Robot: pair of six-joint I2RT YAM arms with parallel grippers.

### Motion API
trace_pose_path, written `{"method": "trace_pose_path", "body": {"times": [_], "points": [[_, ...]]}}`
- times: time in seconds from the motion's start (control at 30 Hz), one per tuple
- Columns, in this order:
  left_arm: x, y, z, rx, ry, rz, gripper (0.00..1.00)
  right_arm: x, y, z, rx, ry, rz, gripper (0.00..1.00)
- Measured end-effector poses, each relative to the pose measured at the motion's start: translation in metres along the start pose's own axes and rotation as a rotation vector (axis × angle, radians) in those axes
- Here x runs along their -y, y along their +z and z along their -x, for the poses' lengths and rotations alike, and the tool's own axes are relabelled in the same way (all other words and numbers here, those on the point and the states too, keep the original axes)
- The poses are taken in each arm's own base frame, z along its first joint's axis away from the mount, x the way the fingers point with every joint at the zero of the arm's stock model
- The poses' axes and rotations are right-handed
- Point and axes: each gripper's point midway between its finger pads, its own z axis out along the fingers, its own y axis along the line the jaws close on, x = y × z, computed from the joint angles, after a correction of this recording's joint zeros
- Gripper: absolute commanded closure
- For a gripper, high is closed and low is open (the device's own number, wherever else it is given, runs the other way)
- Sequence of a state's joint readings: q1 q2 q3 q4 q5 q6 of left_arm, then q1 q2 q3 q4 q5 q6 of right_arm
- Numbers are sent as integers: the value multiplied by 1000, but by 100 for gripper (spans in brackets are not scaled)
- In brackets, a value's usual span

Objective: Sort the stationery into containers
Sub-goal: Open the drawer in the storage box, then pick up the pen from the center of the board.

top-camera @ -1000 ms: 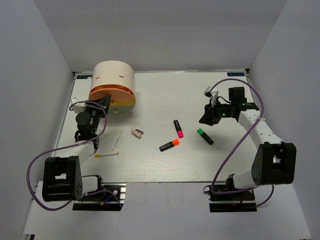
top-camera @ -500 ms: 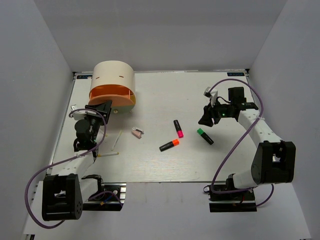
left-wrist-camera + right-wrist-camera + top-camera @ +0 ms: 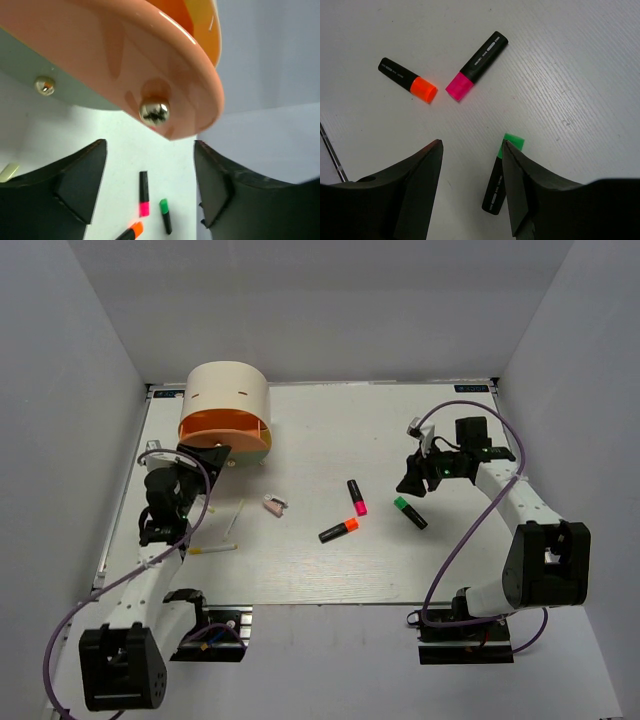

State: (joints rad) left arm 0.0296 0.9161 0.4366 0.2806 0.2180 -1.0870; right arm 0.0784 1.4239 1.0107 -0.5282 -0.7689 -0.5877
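Judging by how things lie, the sorting has hardly begun: every piece of stationery rests on the table [image 3: 330, 430], outside the organiser [image 3: 228, 410], whose orange compartment appears swung open at the front. Nearest the organiser, just off its front, lie the pink-and-white clip [image 3: 274, 505], one pale stick [image 3: 233, 522] and two more sticks [image 3: 213, 550]. Farther from it, toward the right arm's side, are the pink-capped marker [image 3: 356, 497], the orange-capped marker [image 3: 339, 530] and, farthest of all, the green-capped marker [image 3: 410, 512]. The left gripper [image 3: 150, 145] hangs right at the organiser's front, fingers spread and holding nothing, with a shiny knob [image 3: 154, 111] on the orange rim just beyond its tips. The right gripper [image 3: 470, 145], well apart from the organiser, is likewise spread and empty, poised over the green-capped marker. All seven pieces are left to pick up and place, as far as can be seen. The surface is a white, faintly grained board, and plain pale-grey walls close it in behind the organiser and along both sides.
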Motion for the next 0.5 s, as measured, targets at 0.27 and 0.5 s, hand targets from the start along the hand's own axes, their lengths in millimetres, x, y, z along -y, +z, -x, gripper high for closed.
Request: {"method": "trace_pose_path", "body": {"times": [0.27,0.5], "points": [[-34,-39,4,16,70,266,71,-1,1,-4,-6,8,4,43],[-101,-52,-13,-55,65,575,55,-1,3,-6,-10,13,7,43]]}}
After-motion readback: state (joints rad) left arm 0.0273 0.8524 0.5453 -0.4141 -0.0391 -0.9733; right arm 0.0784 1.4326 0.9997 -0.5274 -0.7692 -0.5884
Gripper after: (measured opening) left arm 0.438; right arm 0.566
